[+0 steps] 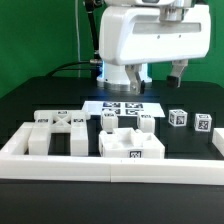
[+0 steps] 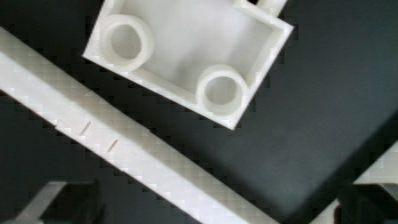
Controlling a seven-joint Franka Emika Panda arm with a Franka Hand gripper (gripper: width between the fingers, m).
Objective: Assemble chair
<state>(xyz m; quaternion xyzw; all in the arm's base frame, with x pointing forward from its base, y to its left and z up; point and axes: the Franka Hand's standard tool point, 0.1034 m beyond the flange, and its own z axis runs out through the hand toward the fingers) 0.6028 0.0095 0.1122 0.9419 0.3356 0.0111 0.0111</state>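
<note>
We see the chair parts (image 1: 130, 145) lying loose and unjoined on the black table (image 1: 30, 100). Blocky white pieces sit in a row near the front, and two small tagged cubes (image 1: 178, 117) sit off at the exterior view's right. In the wrist view, a white slab with two round holes (image 2: 187, 55) lies just beside the border rail (image 2: 125, 150). The rail fences the pieces at the front and the exterior view's left. The marker board (image 1: 125, 106) lies flat behind them. The arm (image 1: 150, 35) hangs above the table, its gripper (image 1: 178, 70) raised well clear of the cubes, jaws spread wide and holding nothing.
</note>
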